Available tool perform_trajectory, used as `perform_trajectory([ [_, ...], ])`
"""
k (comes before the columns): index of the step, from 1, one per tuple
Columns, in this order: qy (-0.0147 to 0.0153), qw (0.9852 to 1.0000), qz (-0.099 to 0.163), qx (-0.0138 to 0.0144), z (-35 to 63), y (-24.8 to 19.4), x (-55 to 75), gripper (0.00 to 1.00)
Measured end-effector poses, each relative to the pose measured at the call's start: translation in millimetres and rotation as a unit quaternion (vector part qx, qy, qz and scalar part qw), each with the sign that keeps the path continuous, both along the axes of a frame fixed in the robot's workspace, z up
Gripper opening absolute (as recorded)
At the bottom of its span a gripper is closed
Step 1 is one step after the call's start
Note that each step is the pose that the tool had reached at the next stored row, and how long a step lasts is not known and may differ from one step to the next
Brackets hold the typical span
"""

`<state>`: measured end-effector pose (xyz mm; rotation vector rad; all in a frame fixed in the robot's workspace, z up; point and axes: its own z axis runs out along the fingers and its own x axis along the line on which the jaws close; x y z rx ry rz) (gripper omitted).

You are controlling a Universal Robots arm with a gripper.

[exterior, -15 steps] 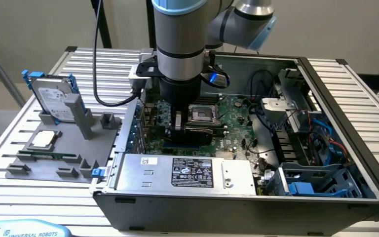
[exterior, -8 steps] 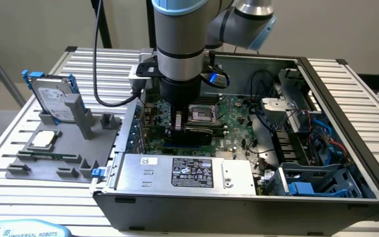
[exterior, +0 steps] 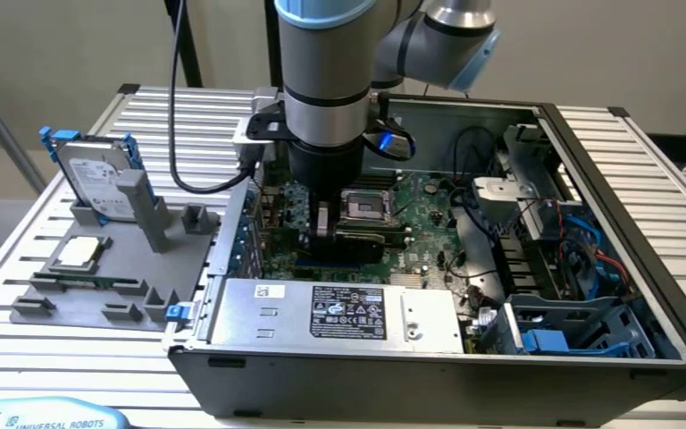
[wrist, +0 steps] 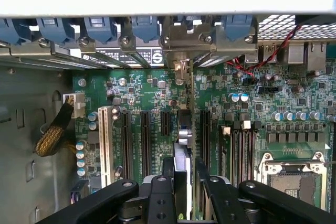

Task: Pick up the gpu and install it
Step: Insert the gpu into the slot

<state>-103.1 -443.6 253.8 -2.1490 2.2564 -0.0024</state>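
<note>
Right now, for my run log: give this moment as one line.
gripper: shut on gpu | gpu: edge-on, over motherboard slots | arm: inside case | hard drive: on grey holder

Exterior view: soft, even light, no hard shadows. The ribbed table (exterior: 57, 331) looks bright, w/ pale shine on its slats. Inside the computer case (exterior: 629, 223) it's darker, esp. near the walls. Wrist view: a strip at one edge is blown out to pure white. The motherboard (wrist: 157, 93) is dim but sharp. The black gripper (wrist: 184, 192), close to the lens, looks a bit soft.
</note>
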Motion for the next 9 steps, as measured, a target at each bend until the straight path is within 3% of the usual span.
perform_trajectory([
  [9, 0.0001, 1.0000, 0.000, -0.0046, -3.8, 0.0, 0.0, 0.27],
])
